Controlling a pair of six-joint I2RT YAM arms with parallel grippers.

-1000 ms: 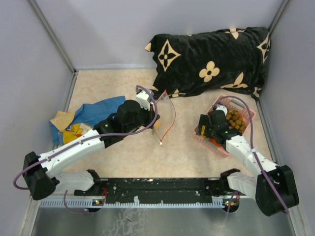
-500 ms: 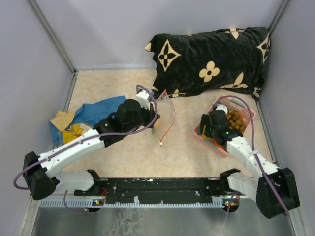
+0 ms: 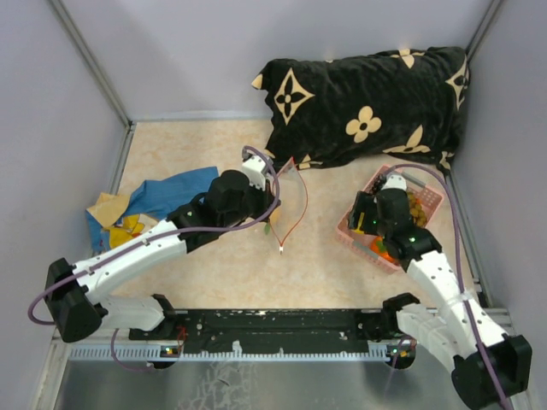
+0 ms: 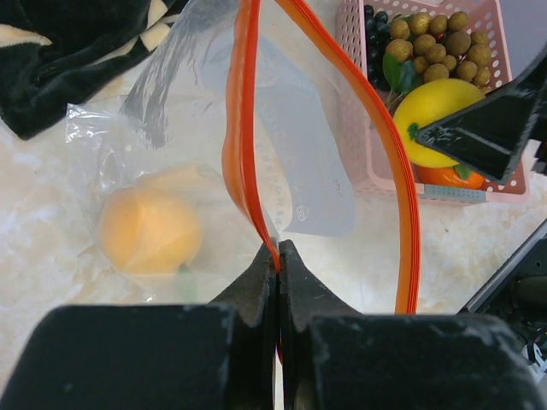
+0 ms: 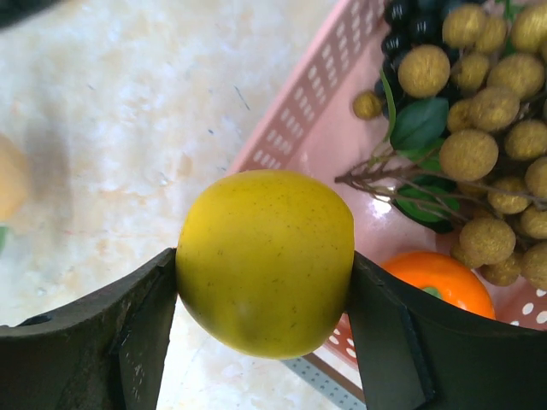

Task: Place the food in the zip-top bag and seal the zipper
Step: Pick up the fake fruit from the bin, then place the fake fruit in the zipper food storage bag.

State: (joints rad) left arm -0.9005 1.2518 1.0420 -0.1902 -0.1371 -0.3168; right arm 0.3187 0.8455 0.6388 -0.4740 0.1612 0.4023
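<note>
My left gripper [image 4: 279, 252] is shut on the orange-red zipper [image 4: 242, 128] of the clear zip-top bag [image 4: 316, 184] and holds its mouth open above the table; it also shows in the top view [image 3: 270, 219]. An orange peach [image 4: 149, 231] lies inside the bag. My right gripper [image 5: 265, 273] is shut on the yellow lemon [image 5: 267, 260] and holds it over the near-left rim of the pink basket [image 5: 295, 132]. Dark grapes [image 5: 410, 26], brown-tan berries [image 5: 479, 154] and an orange-red green-topped fruit [image 5: 436, 282] lie in the basket.
A black pillow with cream flowers [image 3: 367, 102] lies at the back right. Blue cloth with a yellow thing [image 3: 162, 198] lies at the left. The pink basket [image 3: 427, 198] stands close to the right wall. Grey walls enclose the table.
My right arm has risen and lifted the lemon up out of the basket. My left gripper has shifted slightly right with the bag still held.
</note>
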